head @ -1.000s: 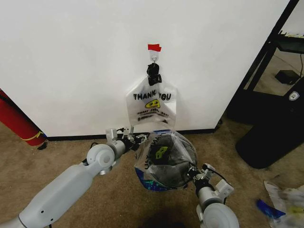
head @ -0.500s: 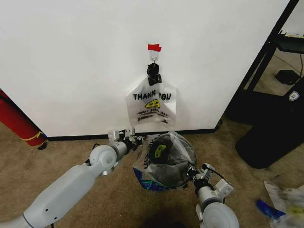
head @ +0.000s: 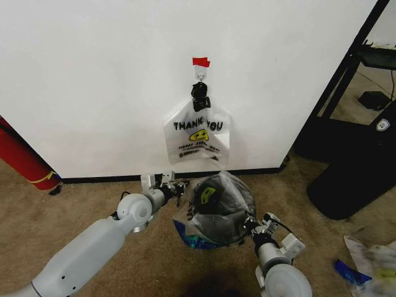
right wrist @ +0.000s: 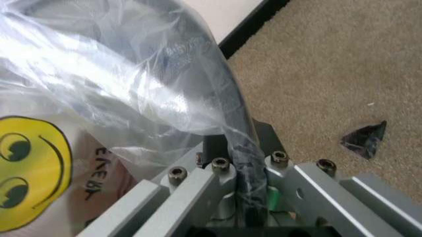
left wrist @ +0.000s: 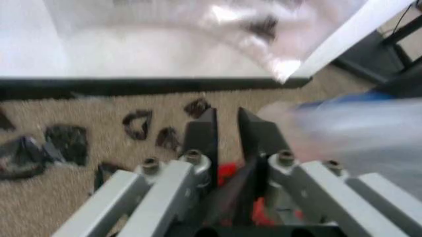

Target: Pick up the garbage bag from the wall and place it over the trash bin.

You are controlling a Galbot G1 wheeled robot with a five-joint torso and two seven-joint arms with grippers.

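Note:
The garbage bag (head: pixel 216 207), translucent with a yellow smiley, is draped over the round black trash bin (head: pixel 213 224), which stands on the carpet below the wall (head: pixel 93 80). My right gripper (head: pixel 249 226) is shut on the bag's near right edge, and in the right wrist view the film (right wrist: pixel 99 98) runs over the bin's dark rim (right wrist: pixel 221 94) and down between the fingers. My left gripper (head: pixel 178 184) sits at the bag's far left edge. Its fingers (left wrist: pixel 204 133) stand slightly apart with carpet showing between them, and the bag (left wrist: pixel 343 128) lies just beside them.
A whitish THANK YOU bag (head: pixel 197 136) hangs from a hook (head: pixel 200 74) under red tape (head: pixel 201 62). A red cylinder (head: pixel 21 158) leans at the left. A black stand (head: pixel 352 154) fills the right. Litter (head: pixel 371 260) and black scraps (left wrist: pixel 66 143) lie on the carpet.
The bag has sunk lower around the bin and its left edge has left my left gripper, which sank slightly. The right gripper has stayed put.

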